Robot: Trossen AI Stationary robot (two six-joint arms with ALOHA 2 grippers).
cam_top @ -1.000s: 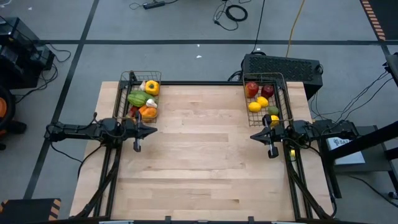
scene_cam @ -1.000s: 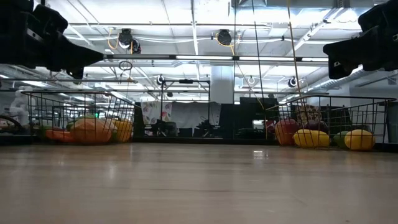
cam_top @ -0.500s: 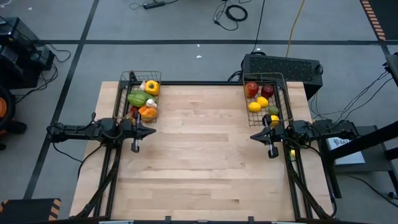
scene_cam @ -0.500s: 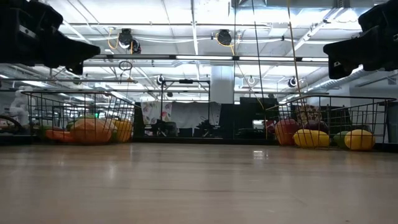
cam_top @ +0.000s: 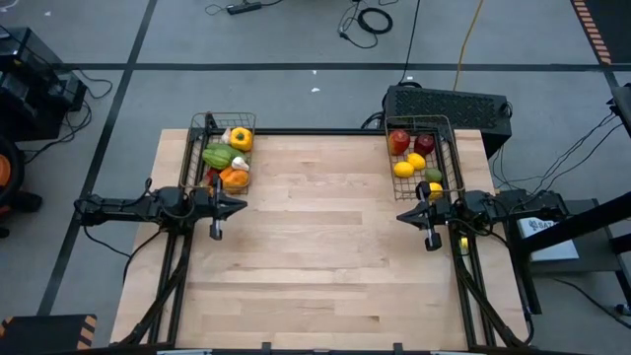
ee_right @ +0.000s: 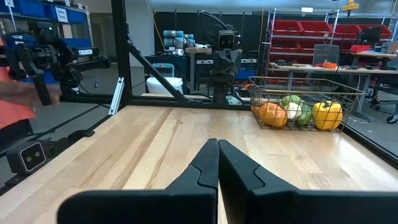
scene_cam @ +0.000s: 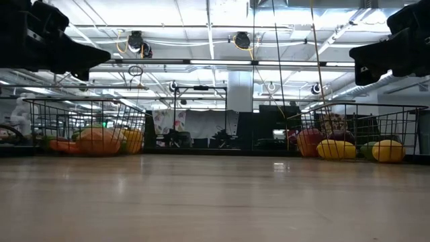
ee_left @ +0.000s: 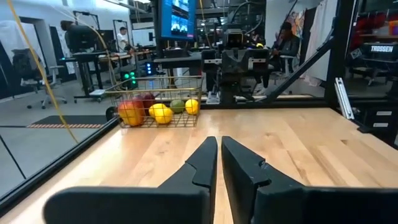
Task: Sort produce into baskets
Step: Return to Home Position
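Two wire-mesh baskets stand on the table's far part. The left basket holds a yellow pepper, green squash, white garlic and an orange pepper. The right basket holds red apples, lemons and a green fruit. My left gripper hovers shut and empty above the table by the left edge, just near of the left basket. My right gripper hovers shut and empty by the right edge, near of the right basket.
A black box sits behind the table's far right corner. The bare wooden tabletop lies between the two arms. The right basket shows in the left wrist view, the left basket in the right wrist view.
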